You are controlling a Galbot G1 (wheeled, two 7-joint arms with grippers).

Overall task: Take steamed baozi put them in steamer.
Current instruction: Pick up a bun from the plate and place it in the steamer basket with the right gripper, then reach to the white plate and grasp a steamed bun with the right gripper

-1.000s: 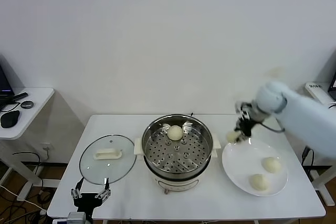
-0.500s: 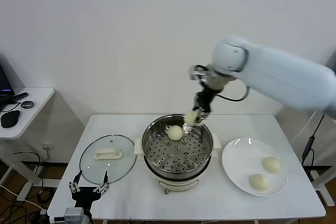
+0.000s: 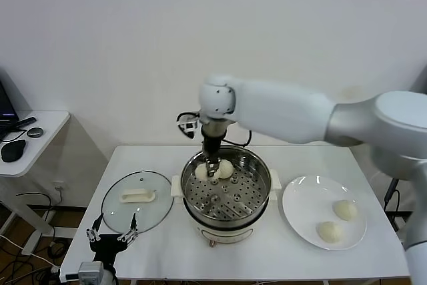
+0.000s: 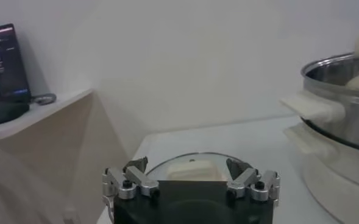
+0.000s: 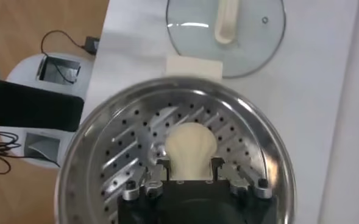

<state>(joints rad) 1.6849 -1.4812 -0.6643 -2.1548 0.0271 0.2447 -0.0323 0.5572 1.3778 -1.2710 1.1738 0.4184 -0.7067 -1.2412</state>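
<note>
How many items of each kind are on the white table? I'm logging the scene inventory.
Steamed baozi: 4, two in the steamer, one of them held by the right end effector, and two on the plate
Steamer: 1
Plate: 1
Glass lid: 1
Total: 7

Head view: high, looking forward and down over the whole table. Left wrist view: low, level with the tabletop, facing the steamer side-on. Right wrist view: close, straight down into the steamer. Shared by all: steamer and glass lid.
</note>
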